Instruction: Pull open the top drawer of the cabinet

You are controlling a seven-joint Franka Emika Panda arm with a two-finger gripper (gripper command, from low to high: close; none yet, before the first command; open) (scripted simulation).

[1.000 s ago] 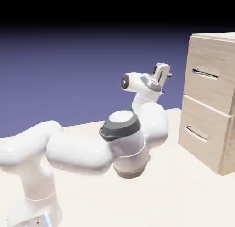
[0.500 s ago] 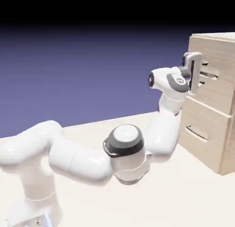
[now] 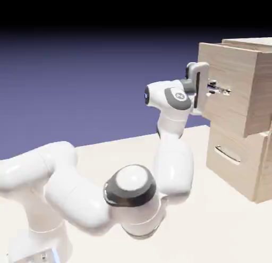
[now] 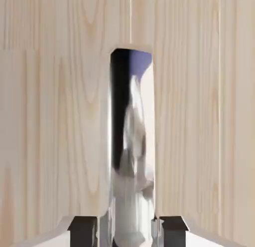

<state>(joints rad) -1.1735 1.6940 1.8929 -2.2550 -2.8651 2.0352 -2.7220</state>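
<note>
Hand view: gripper fingers (image 4: pixel 82 231) are clamped on the polished bar handle (image 4: pixel 132 141); rigid and likely slippery, it warrants a firm mid-bar grip.

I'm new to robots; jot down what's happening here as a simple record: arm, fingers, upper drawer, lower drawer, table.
Arm: white, reaching toward the wooden cabinet
Fingers: closed on the upper drawer's silver handle, one on each side
Upper drawer: partly open, sticking out past the lower one
Lower drawer: shut, its own silver handle untouched
Table: pale, under arm and cabinet
</note>
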